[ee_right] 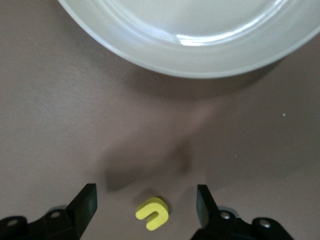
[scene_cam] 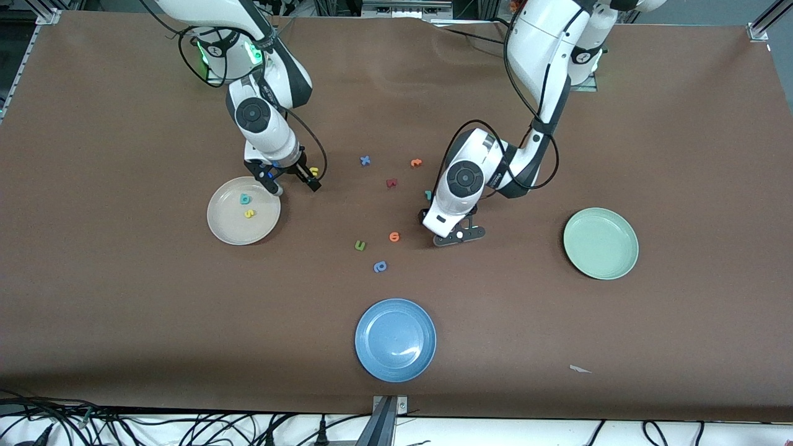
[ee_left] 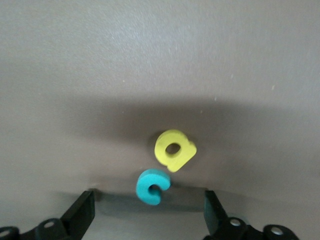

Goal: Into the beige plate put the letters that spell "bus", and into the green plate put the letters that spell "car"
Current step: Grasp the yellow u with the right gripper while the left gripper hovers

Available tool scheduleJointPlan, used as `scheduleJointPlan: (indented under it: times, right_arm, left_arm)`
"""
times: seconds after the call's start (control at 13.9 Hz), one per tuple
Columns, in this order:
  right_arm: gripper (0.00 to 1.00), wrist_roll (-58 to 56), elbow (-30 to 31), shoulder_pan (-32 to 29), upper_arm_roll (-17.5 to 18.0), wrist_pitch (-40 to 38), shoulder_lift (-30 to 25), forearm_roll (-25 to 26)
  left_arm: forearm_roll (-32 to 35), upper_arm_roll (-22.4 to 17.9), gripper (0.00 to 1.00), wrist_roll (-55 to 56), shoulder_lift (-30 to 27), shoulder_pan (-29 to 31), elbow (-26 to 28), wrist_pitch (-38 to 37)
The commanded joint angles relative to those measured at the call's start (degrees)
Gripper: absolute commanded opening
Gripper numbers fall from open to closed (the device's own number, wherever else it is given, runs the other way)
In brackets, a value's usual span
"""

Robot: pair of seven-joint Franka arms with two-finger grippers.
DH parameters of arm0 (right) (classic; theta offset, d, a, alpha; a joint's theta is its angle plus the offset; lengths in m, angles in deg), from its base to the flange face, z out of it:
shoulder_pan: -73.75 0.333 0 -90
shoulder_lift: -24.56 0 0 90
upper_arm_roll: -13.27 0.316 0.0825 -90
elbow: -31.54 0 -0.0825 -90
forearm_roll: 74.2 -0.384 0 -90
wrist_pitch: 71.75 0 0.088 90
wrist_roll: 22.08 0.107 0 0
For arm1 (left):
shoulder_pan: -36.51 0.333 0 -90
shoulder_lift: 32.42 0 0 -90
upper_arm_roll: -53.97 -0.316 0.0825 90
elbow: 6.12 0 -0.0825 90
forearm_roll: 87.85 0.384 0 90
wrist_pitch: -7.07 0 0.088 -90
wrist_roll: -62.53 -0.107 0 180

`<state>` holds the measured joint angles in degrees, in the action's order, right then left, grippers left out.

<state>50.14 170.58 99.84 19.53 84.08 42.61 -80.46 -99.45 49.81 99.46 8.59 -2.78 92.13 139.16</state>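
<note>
Fingers spread wide, the right hand (ee_right: 146,202) straddles the yellow u (ee_right: 152,213) on the surface (scene_cam: 124,310), beige plate (scene_cam: 223,232) at its 12 o'clock. Open too, the left hand (ee_left: 149,212) frames the teal c (ee_left: 152,186), yellow a (ee_left: 174,149) touching at 1 o'clock.

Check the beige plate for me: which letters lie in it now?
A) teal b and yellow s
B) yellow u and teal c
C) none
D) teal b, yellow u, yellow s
A: the beige plate holds only the teal b and the yellow s; the yellow u lies on the table between the right tool fingers.

Both pincers (ee_left: 149,212) (ee_right: 145,205) low, fingers apart.
</note>
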Motion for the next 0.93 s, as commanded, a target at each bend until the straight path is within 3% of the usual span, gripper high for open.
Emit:
scheduleJointPlan:
  times: [0.0,0.22,0.36,0.65,0.86]
  right_arm:
    - [0.83,2.5,1.2,0.6,1.2,1.3,-0.5,-0.7]
    - [0.65,3.5,1.2,1.5,1.4,1.7,0.1,-0.7]
    - [0.60,3.5,1.2,1.5,1.4,2.3,0.6,-0.7]
    - [0.42,3.5,1.1,1.6,1.4,2.3,0.7,-0.7]
    - [0.19,3.4,0.9,1.6,1.4,2.3,1.0,-0.6]
  left_arm:
    - [-0.9,0.5,0.89,-5.8,-1.3,1.1,-0.3,-3.2]
    - [-1.5,0.4,0.89,-5.9,-0.8,2.1,-3.0,-3.2]
    - [-0.9,0.4,0.82,-6.1,-0.4,2.1,-3.5,-3.2]
    - [-0.9,0.4,0.70,-7.9,0.1,1.8,-3.5,-3.2]
    - [-0.9,0.4,0.67,-7.9,0.6,1.5,-3.3,-3.3]
